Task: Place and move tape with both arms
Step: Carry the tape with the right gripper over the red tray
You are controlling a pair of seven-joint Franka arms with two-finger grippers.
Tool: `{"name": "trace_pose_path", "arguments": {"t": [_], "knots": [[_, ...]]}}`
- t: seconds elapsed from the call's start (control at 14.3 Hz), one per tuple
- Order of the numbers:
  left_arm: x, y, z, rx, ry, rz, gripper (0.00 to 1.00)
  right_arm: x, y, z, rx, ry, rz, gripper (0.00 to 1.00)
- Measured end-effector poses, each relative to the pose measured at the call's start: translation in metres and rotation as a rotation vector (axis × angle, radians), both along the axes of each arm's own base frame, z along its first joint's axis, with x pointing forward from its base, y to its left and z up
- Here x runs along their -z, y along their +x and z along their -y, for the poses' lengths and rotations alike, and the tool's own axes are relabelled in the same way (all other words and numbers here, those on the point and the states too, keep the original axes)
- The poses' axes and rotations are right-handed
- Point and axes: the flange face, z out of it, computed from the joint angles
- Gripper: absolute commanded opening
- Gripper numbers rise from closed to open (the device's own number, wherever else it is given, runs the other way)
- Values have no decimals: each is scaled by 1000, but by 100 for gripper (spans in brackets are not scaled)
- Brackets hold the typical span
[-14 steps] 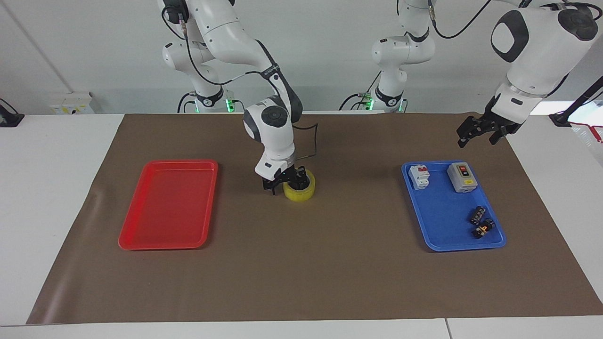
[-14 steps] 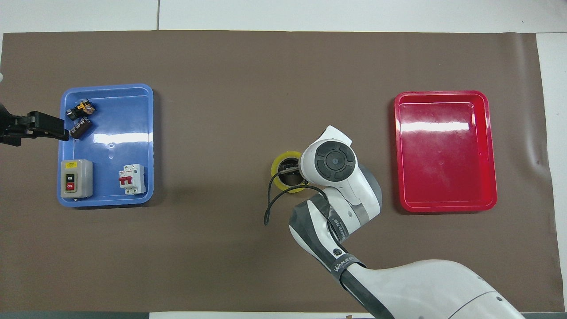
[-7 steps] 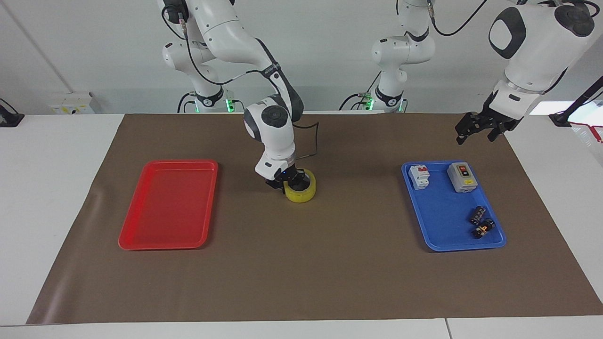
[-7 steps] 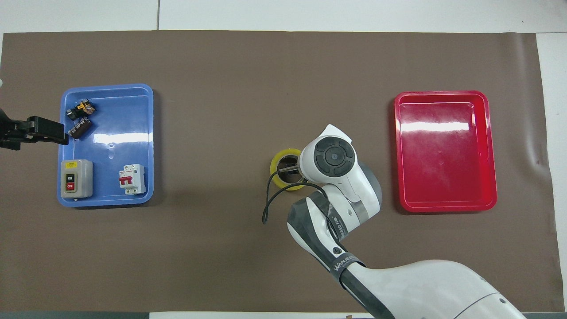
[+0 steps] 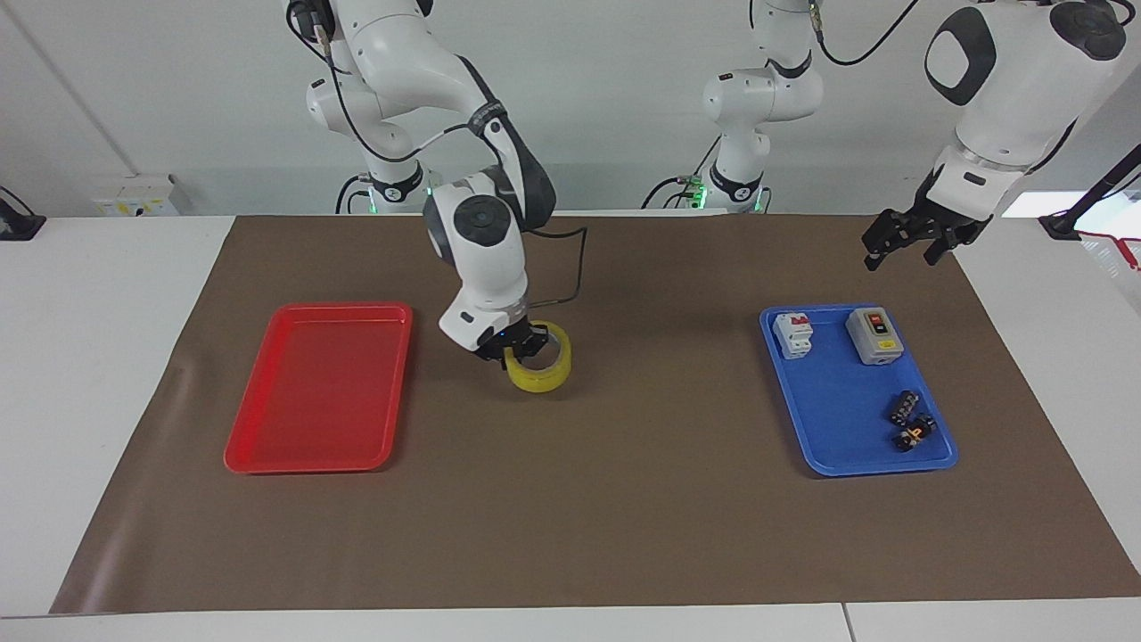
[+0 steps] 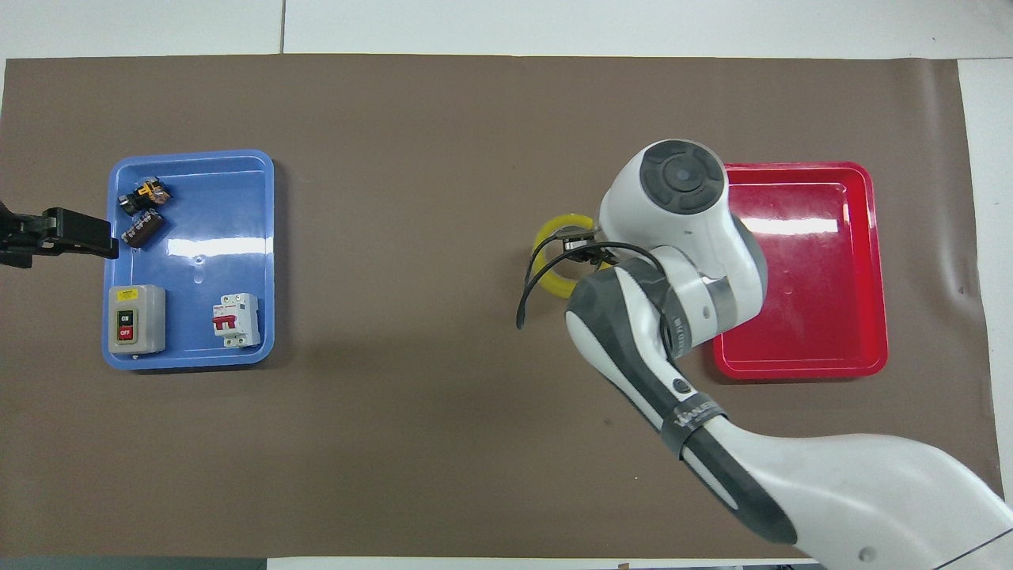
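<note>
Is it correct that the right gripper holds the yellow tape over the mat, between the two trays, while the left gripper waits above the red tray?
Not quite. The left gripper waits near the blue tray, not the red one; the facing view shows it. The right gripper does hold the tape between the trays.

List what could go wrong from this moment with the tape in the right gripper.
1. The right gripper pinches only one side of the tape roll's wall, so the roll hangs off-centre and may tilt or slip out.
2. The roll is carried low over the brown mat toward the red tray; it could catch the tray's rim.
3. The dark cable looping beside the gripper might snag the roll.
The left gripper waits open above the blue tray.
</note>
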Motion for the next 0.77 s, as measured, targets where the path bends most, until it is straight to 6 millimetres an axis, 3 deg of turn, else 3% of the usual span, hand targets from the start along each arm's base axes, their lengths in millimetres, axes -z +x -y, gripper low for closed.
{"name": "trace_pose_path", "arguments": {"t": [0.42,0.77], "knots": [[0,0,0,0,0,0,100,6,25,166,-162,5,-78,0],[0,0,0,0,0,0,100,22,22,241,-320,-35,-65,0]]}}
